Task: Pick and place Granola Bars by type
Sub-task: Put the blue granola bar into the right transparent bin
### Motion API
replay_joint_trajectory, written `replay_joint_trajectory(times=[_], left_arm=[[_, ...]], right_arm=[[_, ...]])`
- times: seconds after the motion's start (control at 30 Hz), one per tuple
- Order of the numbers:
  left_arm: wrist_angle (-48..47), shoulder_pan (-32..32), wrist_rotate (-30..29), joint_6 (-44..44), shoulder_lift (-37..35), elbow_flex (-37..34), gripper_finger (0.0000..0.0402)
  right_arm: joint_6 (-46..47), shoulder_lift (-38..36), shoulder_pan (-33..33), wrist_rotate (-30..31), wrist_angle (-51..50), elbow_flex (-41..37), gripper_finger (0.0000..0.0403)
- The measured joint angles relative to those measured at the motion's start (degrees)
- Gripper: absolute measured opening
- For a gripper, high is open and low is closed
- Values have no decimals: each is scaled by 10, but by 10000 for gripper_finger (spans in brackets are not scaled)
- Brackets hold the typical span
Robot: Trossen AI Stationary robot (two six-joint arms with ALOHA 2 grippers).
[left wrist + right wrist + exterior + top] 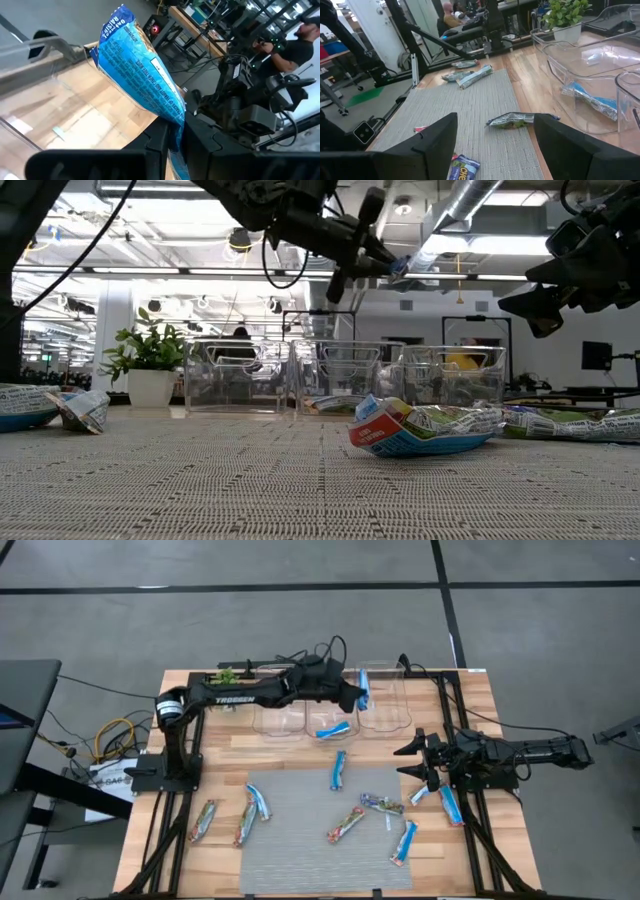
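My left gripper (354, 692) hangs above the far row of three clear bins (330, 708), shut on a bright blue-and-white granola bar (364, 688). That bar shows large in the left wrist view (137, 65). Another blue bar (333, 728) lies in the middle bin. Several more bars lie flat on the grey mat (300, 870): blue ones (339, 768) (258, 802) (404, 840), a red-orange one (345, 824) and a silvery one (382, 804). My right gripper (413, 760) waits open at the table's right side, with nothing between its fingers (440, 137). My left gripper pinches the blue bar between its two fingers (157, 145), on the wrapper near one end (172, 122). The fingers come nearly level from the table's left. The rest of the bar sticks out past the fingertips, lifted clear above the bins.
A small green plant (228, 673) stands at the far left beside the bins. Two more bars (204, 820) (246, 822) lie at the mat's left edge and two (452, 805) (420, 795) on the wood under my right arm. Cables trail behind the bins.
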Motion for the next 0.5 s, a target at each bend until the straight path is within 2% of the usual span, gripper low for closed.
replay_joint_trajectory(times=[0.23,0.5], left_arm=[[1,1,2,102,11,22,41],[-121,-2,13,305,92,162,41]], right_arm=[[0,0,0,0,0,0,255],[0,0,0,1,0,0,255]])
